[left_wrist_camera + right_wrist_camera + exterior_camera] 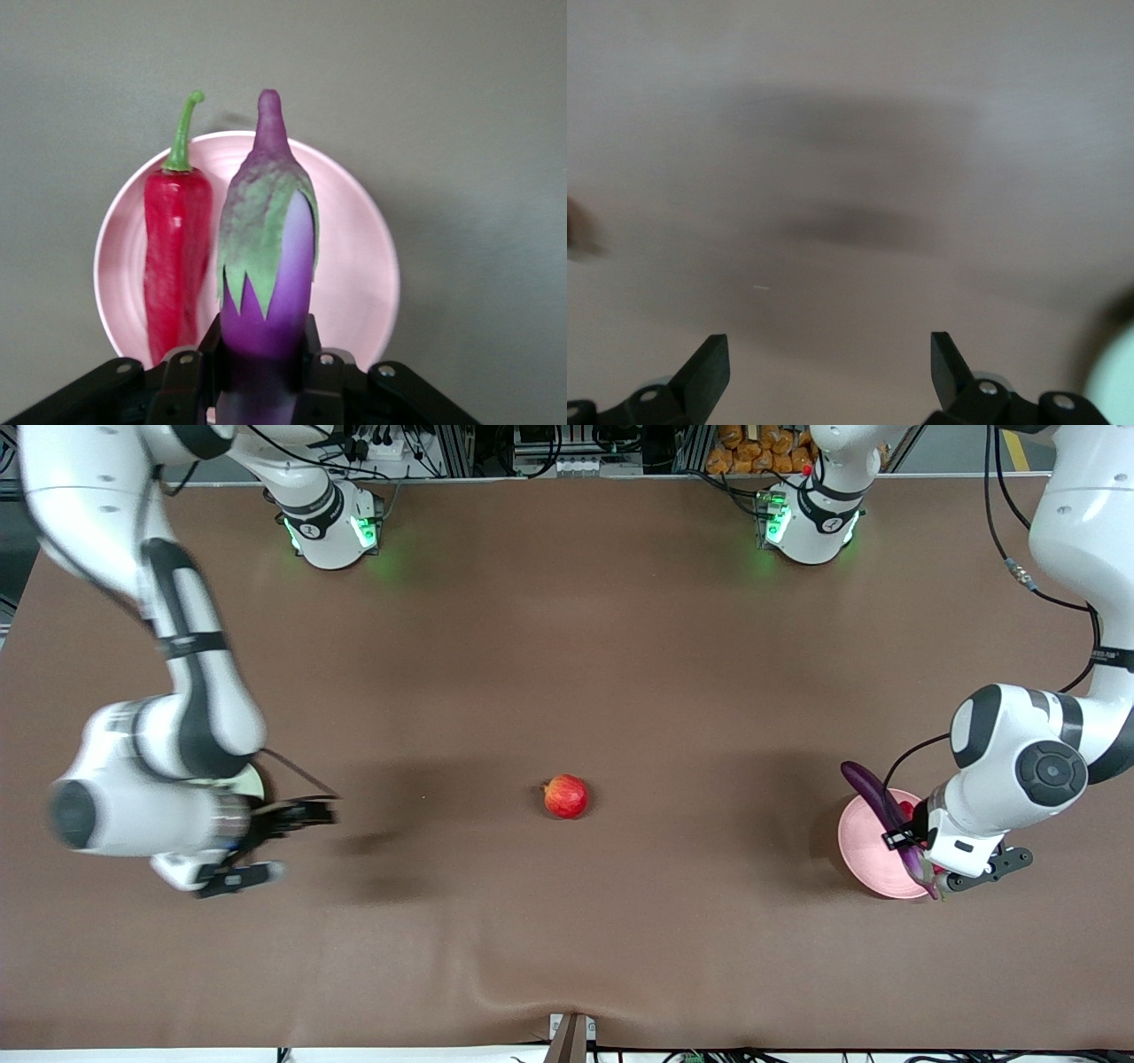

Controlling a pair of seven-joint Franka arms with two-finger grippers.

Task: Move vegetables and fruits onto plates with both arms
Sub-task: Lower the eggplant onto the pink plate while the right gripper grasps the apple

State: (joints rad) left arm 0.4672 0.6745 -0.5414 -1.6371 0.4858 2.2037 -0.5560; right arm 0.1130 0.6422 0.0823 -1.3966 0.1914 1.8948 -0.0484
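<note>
My left gripper (917, 859) is shut on the purple eggplant (868, 793) and holds it over the pale pink plate (861, 850). In the left wrist view the jaws (263, 354) clamp the eggplant (270, 257) at its purple body. The red chili (175, 257) lies on the pink plate (354, 266) beside it. The round red fruit (566, 795) sits alone mid-table. My right gripper (306, 841) is open and empty, high over bare table beside the pale green plate (255, 779), which the right arm mostly hides. The yellow-green fruit is out of view.
The brown table cloth (567, 646) spreads between the two plates. In the right wrist view the open gripper (828, 363) faces bare cloth, and a pale plate edge (1112, 390) shows at the corner. The arm bases (328, 522) stand along the table's edge farthest from the camera.
</note>
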